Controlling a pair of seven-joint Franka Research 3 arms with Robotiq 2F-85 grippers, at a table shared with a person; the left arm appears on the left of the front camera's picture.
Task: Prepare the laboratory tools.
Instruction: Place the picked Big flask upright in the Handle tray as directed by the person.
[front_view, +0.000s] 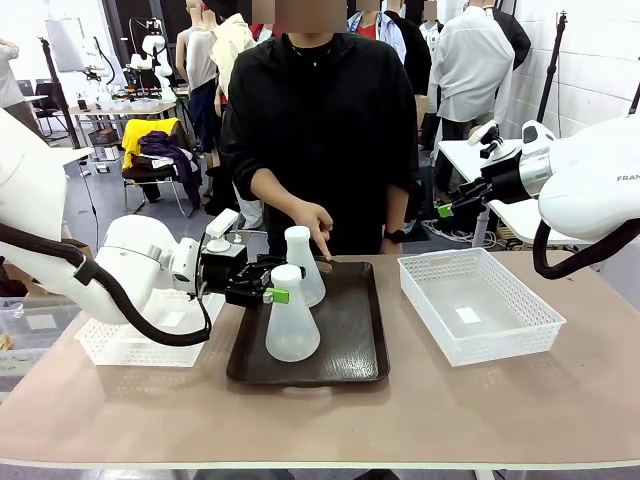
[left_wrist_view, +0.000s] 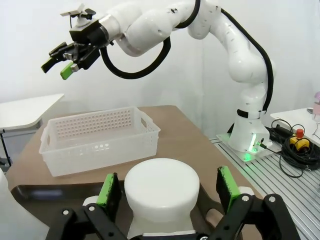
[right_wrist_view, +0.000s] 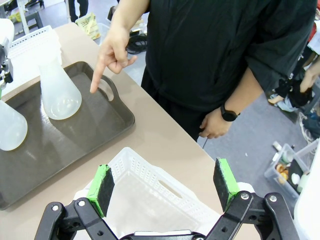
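Note:
Two translucent white conical flasks stand upright on the dark tray. My left gripper is open around the neck of the near flask. In the left wrist view the neck's top sits between the green pads with a gap on each side. The far flask stands just behind it, and the person's hand points a finger down at the tray beside it. My right gripper hangs open and empty, high over the table's right side.
A white lattice basket sits right of the tray, below my right gripper. Another white basket lies left of the tray under my left arm. The person stands at the far edge. The front of the table is bare.

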